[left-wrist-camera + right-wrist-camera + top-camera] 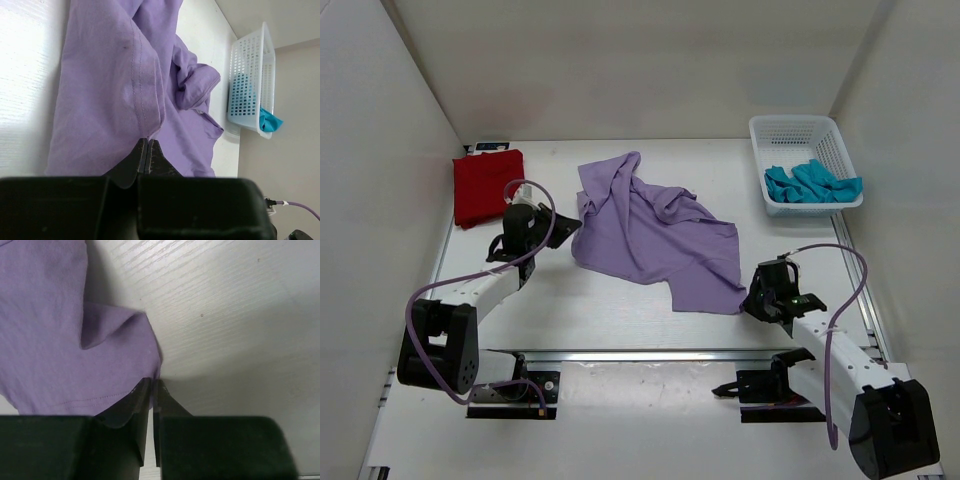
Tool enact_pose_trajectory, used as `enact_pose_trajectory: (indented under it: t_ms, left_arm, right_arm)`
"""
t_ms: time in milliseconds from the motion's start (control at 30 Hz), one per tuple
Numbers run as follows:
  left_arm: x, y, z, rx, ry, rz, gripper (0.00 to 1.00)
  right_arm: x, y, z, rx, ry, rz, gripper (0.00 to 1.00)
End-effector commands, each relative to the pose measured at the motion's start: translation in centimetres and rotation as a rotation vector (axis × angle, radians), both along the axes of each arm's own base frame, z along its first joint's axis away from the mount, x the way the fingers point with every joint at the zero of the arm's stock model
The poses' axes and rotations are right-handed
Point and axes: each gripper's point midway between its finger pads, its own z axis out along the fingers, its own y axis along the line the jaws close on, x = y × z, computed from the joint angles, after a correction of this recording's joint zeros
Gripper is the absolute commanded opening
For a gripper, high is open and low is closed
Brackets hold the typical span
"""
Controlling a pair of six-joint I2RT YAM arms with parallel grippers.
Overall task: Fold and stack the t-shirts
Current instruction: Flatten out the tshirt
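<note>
A white worktop (620, 330) sits between pale walls. We see the lavender t-shirt (655, 235) spread crumpled across its middle, lying between the two hands. The left hand (568, 228) is at the shirt's left edge, its fingers pressed tight together on a fold of that cloth. The right hand (752, 303) is at the shirt's near right corner, its fingers drawn almost together; it seems to nip the hem, though we cannot see cloth between the tips clearly. The dark red t-shirt (485, 185) lies folded at the far left. The teal t-shirt (810, 183) is bunched in the basket (790, 125) at the far right.
</note>
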Motion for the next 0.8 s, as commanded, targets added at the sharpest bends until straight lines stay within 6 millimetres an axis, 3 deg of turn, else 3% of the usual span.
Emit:
enact_pose_trajectory:
  t_ms: [0,67,133,200,233,267,300,333,367,400,467,500,567,600,633,767]
  left_arm:
    - [0.0,0.2,0.9,-0.016,-0.039,-0.005,0.00]
    - [0.1,0.3,0.9,-0.015,-0.035,0.005,0.00]
    - [0.2,0.4,0.8,-0.004,-0.030,0.007,0.00]
    - [0.4,-0.2,2.1,-0.007,-0.065,-0.006,0.00]
    - [1.0,-0.7,3.8,0.011,-0.113,-0.027,0.00]
    - [0.9,-1.3,3.8,0.026,-0.097,-0.047,0.00]
    - [1.5,-2.2,6.0,0.052,-0.138,-0.079,0.00]
    - [2.1,-2.5,8.6,0.084,-0.185,-0.098,0.00]
    - [2.8,-3.0,12.5,0.082,-0.259,-0.110,0.00]
    - [3.0,-2.4,13.6,0.113,-0.272,-0.112,0.00]
    - [3.0,-1.2,21.0,0.080,-0.405,-0.116,0.00]
    - [3.5,1.4,22.5,0.071,-0.429,-0.067,0.00]
    - [2.7,3.7,27.2,-0.037,-0.481,-0.088,0.00]
    - [3.1,5.7,27.8,-0.043,-0.483,-0.055,0.00]
    - [2.9,6.4,29.6,-0.069,-0.511,-0.054,0.00]
    - [2.8,6.2,31.8,-0.168,-0.557,-0.100,0.00]
  right_arm:
    - [-2.1,-0.4,-1.5,0.004,0.102,-0.006,0.00]
    - [-1.5,-0.4,-1.0,0.021,0.075,-0.007,0.00]
    - [0.4,-0.3,1.7,0.001,-0.011,0.006,0.00]
    - [1.7,-0.5,5.0,-0.026,-0.093,0.013,0.00]
    - [3.3,-0.1,8.3,-0.019,-0.172,0.014,0.00]
    - [4.5,-0.2,11.9,-0.039,-0.250,0.019,0.00]
    - [4.8,-0.4,13.8,-0.070,-0.291,0.032,0.00]
    - [5.7,-0.2,17.7,-0.075,-0.359,0.038,0.00]
    - [6.5,-0.5,22.5,-0.109,-0.465,0.037,0.00]
    - [6.5,-0.9,24.0,-0.172,-0.482,0.037,0.00]
    - [6.9,-0.9,32.6,-0.204,-0.658,0.028,0.00]
    - [6.8,-1.0,34.4,-0.251,-0.692,0.041,0.00]
    - [6.7,-1.2,41.2,-0.279,-0.804,0.018,0.00]
    - [6.1,-1.5,44.3,-0.301,-0.870,0.008,0.00]
    - [6.6,-1.0,45.6,-0.346,-0.897,0.029,0.00]
    - [7.9,1.6,51.7,-0.446,-1.010,0.039,0.00]
